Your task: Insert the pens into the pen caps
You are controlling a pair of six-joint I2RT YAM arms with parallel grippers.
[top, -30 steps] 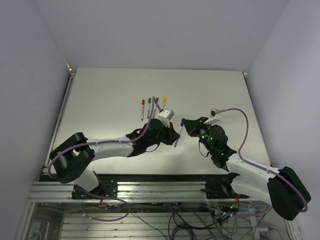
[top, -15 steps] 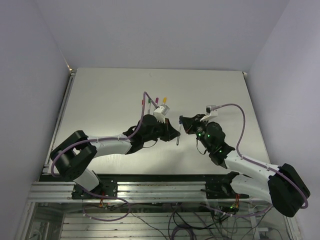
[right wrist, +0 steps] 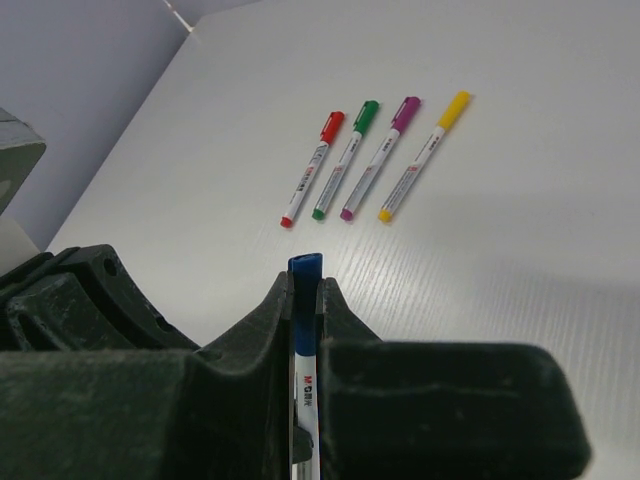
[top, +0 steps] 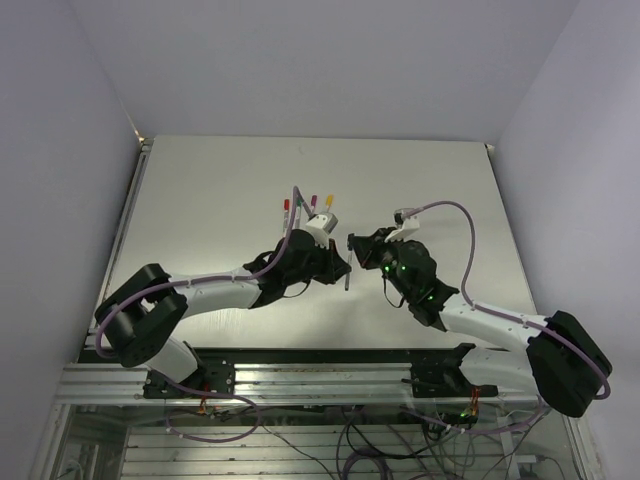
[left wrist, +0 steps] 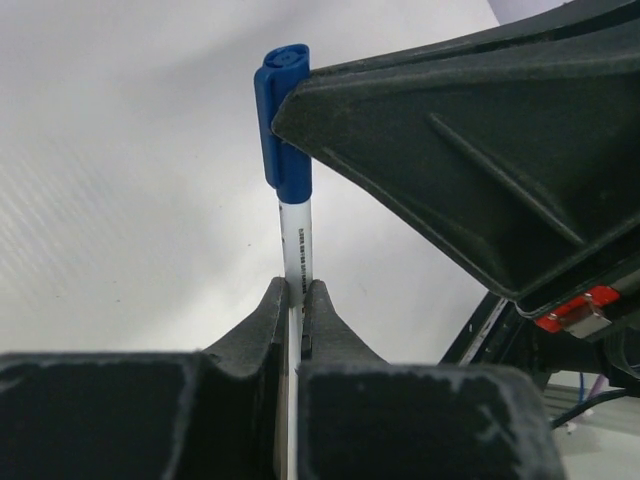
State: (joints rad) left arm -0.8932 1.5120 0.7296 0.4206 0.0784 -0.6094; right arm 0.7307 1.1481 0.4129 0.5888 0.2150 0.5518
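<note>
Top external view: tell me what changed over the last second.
The right gripper swung left and closed the gap to the left gripper, which shifted slightly left. The blue cap now sits over the end of the pen that the left gripper holds. Both grippers stayed shut, right on the blue cap, left on the pen. The four capped pens on the table did not move.

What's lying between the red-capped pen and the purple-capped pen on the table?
The green-capped pen lies between the red-capped pen and the purple-capped pen, shown clearly in the right wrist view.
</note>
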